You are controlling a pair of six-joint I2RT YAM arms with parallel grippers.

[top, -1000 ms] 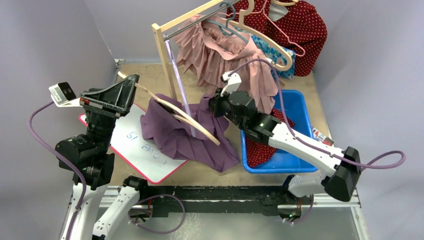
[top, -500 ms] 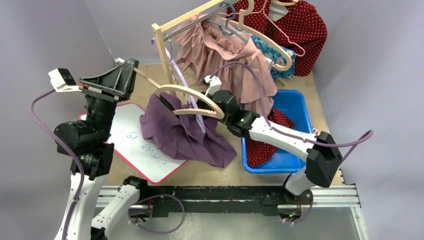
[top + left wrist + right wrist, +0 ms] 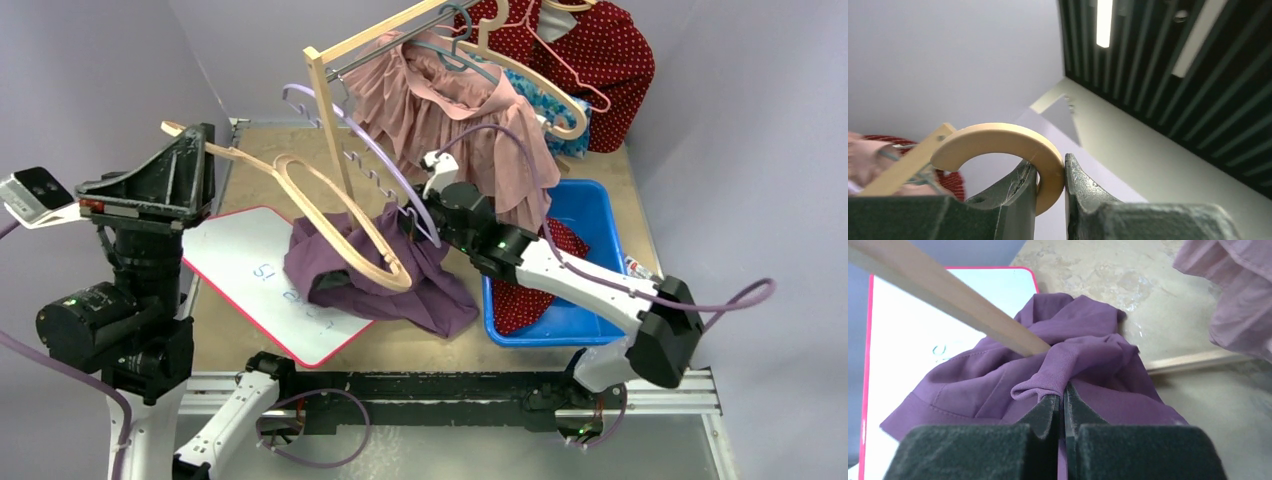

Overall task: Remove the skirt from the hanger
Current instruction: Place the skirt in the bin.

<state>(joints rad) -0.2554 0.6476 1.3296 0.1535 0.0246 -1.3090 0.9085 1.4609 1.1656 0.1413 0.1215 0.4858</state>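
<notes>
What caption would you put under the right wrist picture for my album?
Right gripper shut on a fold of the purple skirt, the wooden rack post running down behind the cloth.

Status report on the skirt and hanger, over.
Left gripper shut on hook of tan wooden hanger. Right gripper pinching a fold of purple skirt. Skirt heaped on table, hanger free above it. Wooden rack post close behind hanger.
</notes>
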